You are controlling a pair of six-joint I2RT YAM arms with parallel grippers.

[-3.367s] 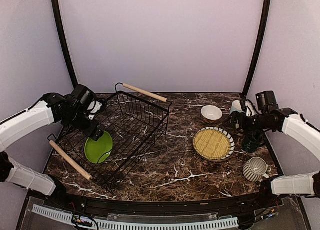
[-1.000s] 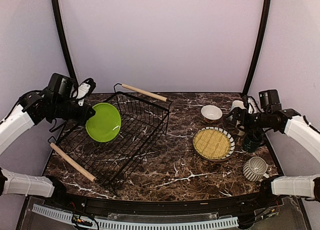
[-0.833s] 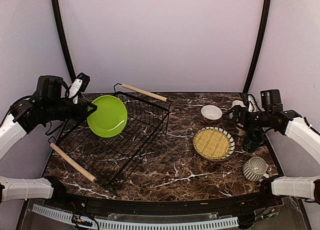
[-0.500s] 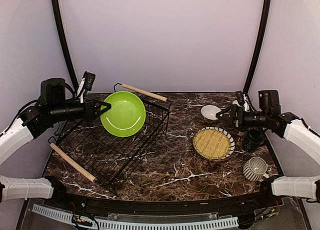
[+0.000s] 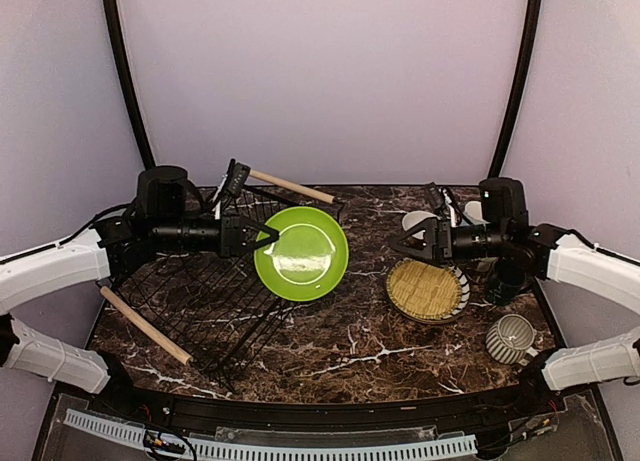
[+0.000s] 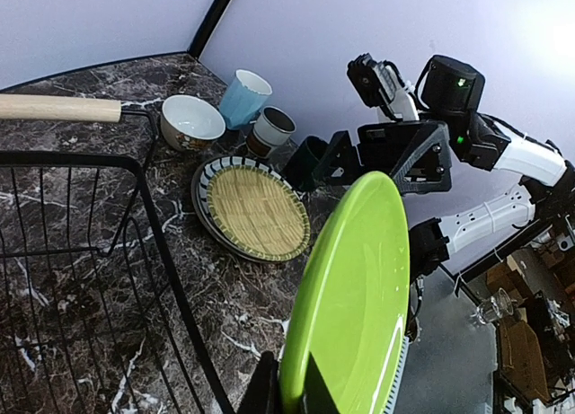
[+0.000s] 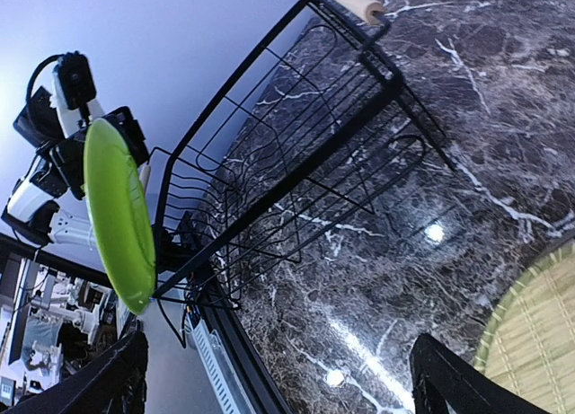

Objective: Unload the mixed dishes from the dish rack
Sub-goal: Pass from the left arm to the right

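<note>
Noted: plate (image 5: 301, 253) face up, in air just past right side of rack (image 5: 215, 301), above counter (image 5: 350, 341). Rim clamped by left fingers (image 5: 258, 247); right fingers (image 7: 454, 374) spread wide, empty, facing plate. Handover judged next: take opposite rim squarely before left lets go. Lime, glossy, shallow; slip risk.

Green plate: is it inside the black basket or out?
Out. The left hand holds the lime green plate up in the air, off the dish rack.
</note>
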